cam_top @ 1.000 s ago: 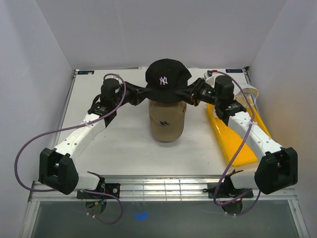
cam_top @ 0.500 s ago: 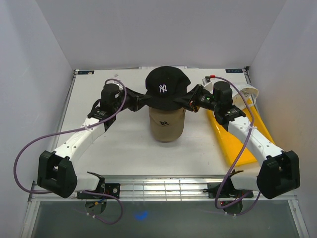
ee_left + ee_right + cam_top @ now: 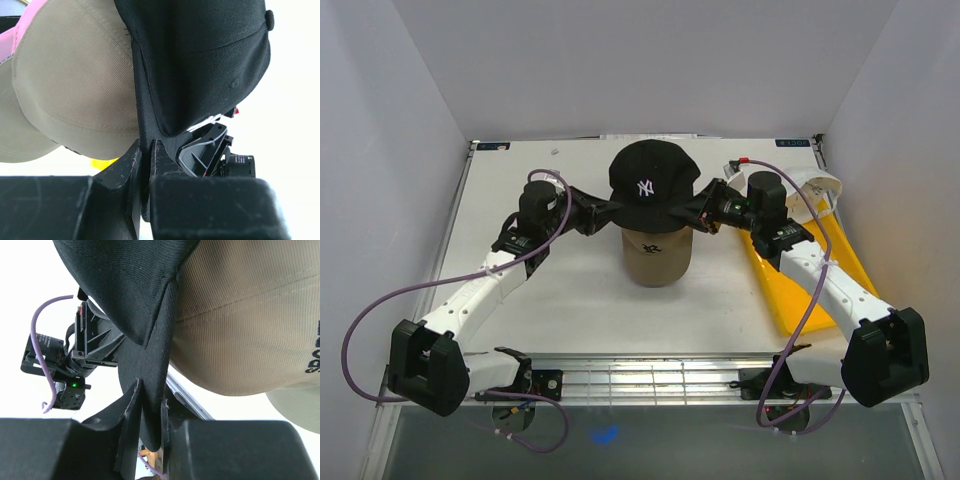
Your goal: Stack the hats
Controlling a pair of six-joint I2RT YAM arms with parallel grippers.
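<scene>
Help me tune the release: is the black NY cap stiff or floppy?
The black NY cap is probably soft-sided: its rim creases where the left gripper and right gripper pinch it. Its crown likely holds shape, domed over the tan cap. Likely light: two edge pinches carry it.

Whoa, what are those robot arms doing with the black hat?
Both arms are holding one black NY cap together. The left gripper pinches its edge on one side and the right gripper pinches the other. They have it right over a tan cap on the table. Neither has let go.
</scene>
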